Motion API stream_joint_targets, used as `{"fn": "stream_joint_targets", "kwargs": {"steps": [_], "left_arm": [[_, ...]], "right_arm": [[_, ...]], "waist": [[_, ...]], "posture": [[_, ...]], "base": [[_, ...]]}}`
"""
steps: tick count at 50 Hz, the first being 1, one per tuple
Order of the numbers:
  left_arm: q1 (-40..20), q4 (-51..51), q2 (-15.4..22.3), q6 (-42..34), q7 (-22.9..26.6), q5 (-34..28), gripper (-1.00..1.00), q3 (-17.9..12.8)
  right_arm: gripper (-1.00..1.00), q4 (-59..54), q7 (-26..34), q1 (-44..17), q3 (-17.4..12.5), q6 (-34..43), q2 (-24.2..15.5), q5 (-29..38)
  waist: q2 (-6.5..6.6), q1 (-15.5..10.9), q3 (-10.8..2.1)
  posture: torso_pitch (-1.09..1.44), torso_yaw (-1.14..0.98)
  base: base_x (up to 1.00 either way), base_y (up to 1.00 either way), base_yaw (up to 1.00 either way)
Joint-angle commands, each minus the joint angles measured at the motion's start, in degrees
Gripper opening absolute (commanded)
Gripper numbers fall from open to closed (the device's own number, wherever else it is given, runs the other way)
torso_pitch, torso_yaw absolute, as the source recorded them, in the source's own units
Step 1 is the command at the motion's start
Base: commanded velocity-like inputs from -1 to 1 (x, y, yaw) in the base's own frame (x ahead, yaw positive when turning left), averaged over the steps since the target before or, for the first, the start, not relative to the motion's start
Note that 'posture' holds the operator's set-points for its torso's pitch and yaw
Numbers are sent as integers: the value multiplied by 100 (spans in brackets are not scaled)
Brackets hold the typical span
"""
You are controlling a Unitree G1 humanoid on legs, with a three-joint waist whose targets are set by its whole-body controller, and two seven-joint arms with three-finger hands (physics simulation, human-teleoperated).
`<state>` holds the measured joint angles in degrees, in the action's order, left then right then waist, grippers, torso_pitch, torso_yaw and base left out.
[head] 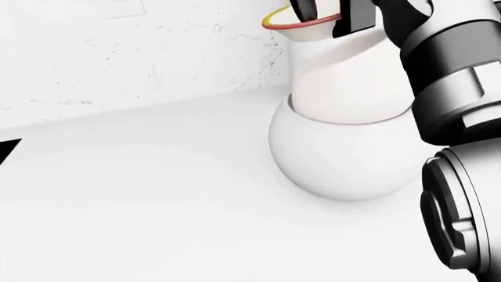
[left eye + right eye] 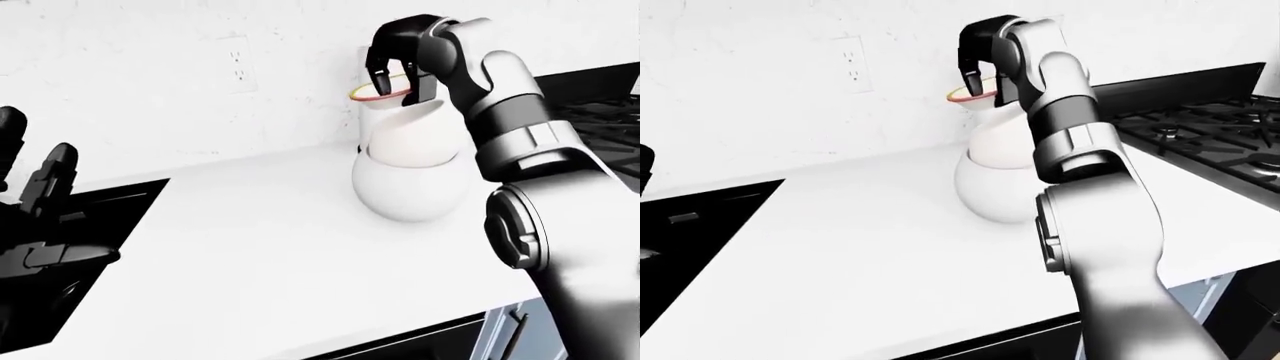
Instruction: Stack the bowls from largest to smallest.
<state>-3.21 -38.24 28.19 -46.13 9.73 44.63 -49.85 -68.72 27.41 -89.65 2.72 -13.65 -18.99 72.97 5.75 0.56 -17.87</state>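
Left-eye view gives the clearest look: the right robot hand [image 2: 395, 71] is up at the top of the stack, dark fingers [image 2: 380, 75] curled over the red-and-yellow rim of the small bowl [image 2: 385, 112], clamped on that rim as far as I can judge. Directly below the robot hand sits the middle bowl [image 2: 415, 139], and under that the large bowl [image 2: 405, 191], round-bellied, resting on the white tabletop [image 2: 250, 255] close to the wall [image 2: 150, 75].

All three bowls are plain matte white; only the small one carries a coloured ring at its lip. The small bowl looks tilted, leaning toward the wall side, not yet sitting level in the middle one.

To finish this placement well, I'd say the robot hand should level the small bowl, centre it over the middle bowl, lower gently until it seats, then spread the fingers and lift straight up. Any sideways drag could tip the stack, since the large bowl's rounded base looks ready to rock.

Far off to the left of the working hand, the left robot hand [image 2: 45, 184] hangs over the black sink [image 2: 100, 225], fingers apart, holding nothing. To the right lies the stove [image 2: 1200, 135].
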Motion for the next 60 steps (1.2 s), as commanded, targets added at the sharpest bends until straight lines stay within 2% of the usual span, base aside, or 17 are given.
{"fn": "stream_joint_targets", "kwargs": {"steps": [1,9,15,21,27,32,34,38,46,55,60], "left_arm": [[-92,-86,93,178,48,-40,100,-72],[-74,-38,41,219,132,-126,100,-81],[-84,13,23,239,166,-153,100,-101],[-104,68,70,229,163,-109,100,-159],[-126,5,129,138,80,6,100,-210],[-142,-56,184,67,4,106,100,-245],[-149,-66,196,56,-21,128,100,-238],[-158,-68,215,55,-49,147,100,-221],[-159,2,201,137,-33,87,100,-160],[-145,-112,235,0,-126,262,100,-275],[-177,-157,267,-44,-214,339,100,-265]], "right_arm": [[-98,232,-170,-219,-36,49,-50,-15],[-100,202,-191,-154,-5,48,-90,70],[-80,222,-155,-78,9,78,-139,164],[-80,263,-6,2,8,131,-188,276],[-72,363,184,11,-20,89,-269,336],[-58,417,267,-39,-59,34,-351,346],[-43,442,307,-55,-73,15,-381,344],[-33,475,352,-84,-98,-5,-395,324],[-30,561,462,-87,-115,-41,-441,304],[-25,882,812,-132,-183,-193,-598,236],[-15,1103,970,-77,-227,-301,-661,181]], "waist": [[5,-3,-36],[-14,-9,-37],[-24,-26,-30],[-36,-32,-36],[-40,-42,-32],[-39,-48,-25],[-37,-51,-25],[-36,-58,-28],[-40,-54,-37],[-44,-46,-21],[-39,-39,-13]], "posture": [[-51,0],[-51,0],[-51,0],[-51,0],[-51,0],[-51,0],[-51,0],[-51,0],[-51,0],[-51,0],[-51,0]], "base": [[0,0,0],[0,0,0],[0,0,0],[0,0,0],[0,0,0],[0,0,0],[0,0,0],[0,0,0],[0,0,0],[0,0,0],[0,0,0]]}}
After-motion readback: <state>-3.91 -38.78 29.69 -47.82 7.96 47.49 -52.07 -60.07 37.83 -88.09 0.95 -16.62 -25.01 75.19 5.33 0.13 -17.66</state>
